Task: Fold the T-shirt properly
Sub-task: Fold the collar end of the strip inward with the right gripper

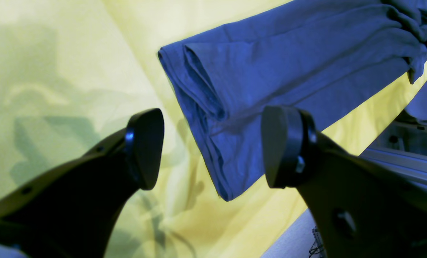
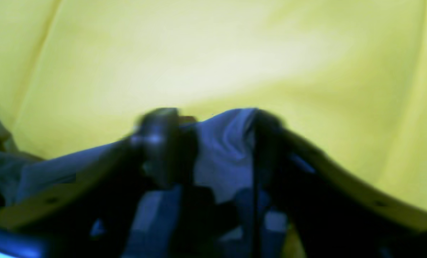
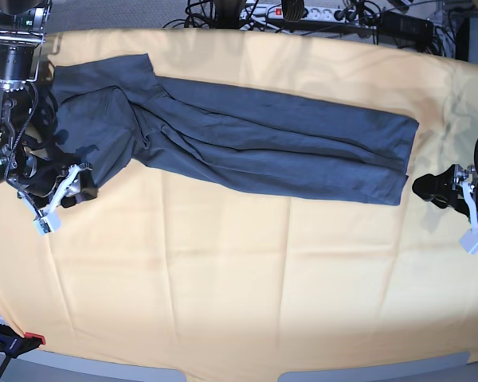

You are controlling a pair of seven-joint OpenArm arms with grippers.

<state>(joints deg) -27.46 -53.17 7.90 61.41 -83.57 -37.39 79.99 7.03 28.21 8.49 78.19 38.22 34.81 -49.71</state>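
T-shirt lies across the far half of the tabletop, folded lengthwise into a long band running left to right in the base view. The hem end is square and neat near the left gripper. The collar/sleeve end is bunched and wrinkled at the right gripper.

Left gripper: fingers spread wide, nothing between them, hovering just off the layered hem corner, not touching.

Right gripper: the wrist view is blurred. Cloth sits between the fingers, but it is unclear whether they are clamped on it or parted around it.

Risks:
- The hem shows several stacked layers, so a shallow pinch could catch only the top ones and split the fold.
- The bunched sleeve end may drag into a lump if pulled, since it is not flat.
- The yellow tablecloth is loose and creased, so a low approach could snag it along with the shirt.

Room: the near half of the cloth is open, wide enough to fold the band toward the camera. Cables crowd the far edge just behind the shirt. The shirt's left end sits close to the table edge.
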